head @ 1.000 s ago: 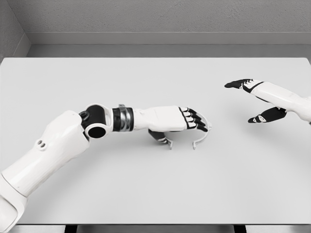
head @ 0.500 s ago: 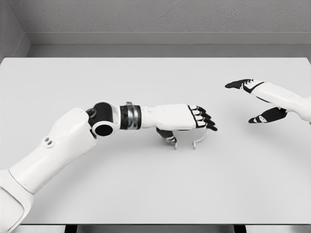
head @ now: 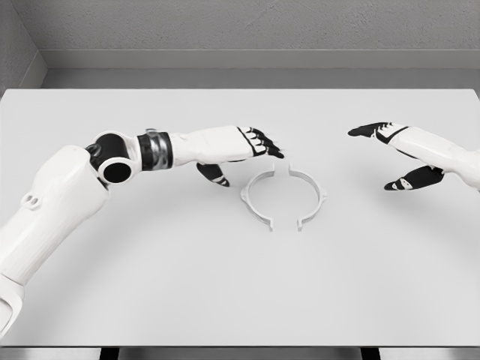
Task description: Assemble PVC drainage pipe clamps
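Head view: we're hovering our empty, loose-fingered left robot hand at 10 o'clock of the clamp; looks like its halves are still apart.

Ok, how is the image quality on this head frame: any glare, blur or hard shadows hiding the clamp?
Head view: flat, even simulator lighting, no glare, no blur. The white pipe clamp stays sharp but has low contrast against the pale table, with only a faint soft shadow under it. The left hand throws a faint shadow too; the right hand is crisp near the frame's right edge.
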Available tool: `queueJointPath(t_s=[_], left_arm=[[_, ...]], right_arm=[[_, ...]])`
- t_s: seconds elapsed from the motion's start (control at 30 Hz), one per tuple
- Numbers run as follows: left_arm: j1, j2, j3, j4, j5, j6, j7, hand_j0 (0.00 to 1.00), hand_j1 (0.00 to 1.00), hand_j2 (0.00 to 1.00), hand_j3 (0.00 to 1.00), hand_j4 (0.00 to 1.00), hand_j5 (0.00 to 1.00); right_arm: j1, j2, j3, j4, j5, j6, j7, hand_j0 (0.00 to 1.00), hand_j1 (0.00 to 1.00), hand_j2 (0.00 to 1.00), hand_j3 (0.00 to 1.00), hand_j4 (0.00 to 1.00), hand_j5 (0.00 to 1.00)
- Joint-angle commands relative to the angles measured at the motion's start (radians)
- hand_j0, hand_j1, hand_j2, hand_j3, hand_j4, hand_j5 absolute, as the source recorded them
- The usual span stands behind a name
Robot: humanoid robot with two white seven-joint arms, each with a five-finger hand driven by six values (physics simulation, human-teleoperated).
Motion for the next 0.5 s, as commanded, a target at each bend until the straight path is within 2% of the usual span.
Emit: queueJointPath(t_s=[0.0,0.13,0.27,0.47], left_arm=[[0.0,-0.004,0.001,0.022,-0.001,0.002,-0.008,0.99,0.99,0.99,0.99,0.99,0.99],[0.0,-0.045,-0.001,0.062,-0.046,0.002,-0.008,0.99,0.99,0.99,0.99,0.99,0.99],[0.0,-0.07,-0.005,0.067,-0.076,0.002,-0.006,0.99,0.99,0.99,0.99,0.99,0.99],[0.002,-0.091,-0.01,0.09,-0.09,0.002,-0.008,0.99,0.99,0.99,0.99,0.99,0.99]], right_arm=[[0.0,-0.001,-0.002,0.0,-0.007,0.003,0.0,1.0,1.0,1.0,1.0,1.0,1.0],[0.002,-0.001,-0.002,0.0,-0.007,0.003,0.0,1.0,1.0,1.0,1.0,1.0,1.0],[0.003,-0.002,-0.009,0.0,-0.007,0.003,0.0,1.0,1.0,1.0,1.0,1.0,1.0],[0.003,-0.001,-0.011,0.0,-0.009,0.003,0.0,1.0,1.0,1.0,1.0,1.0,1.0]])
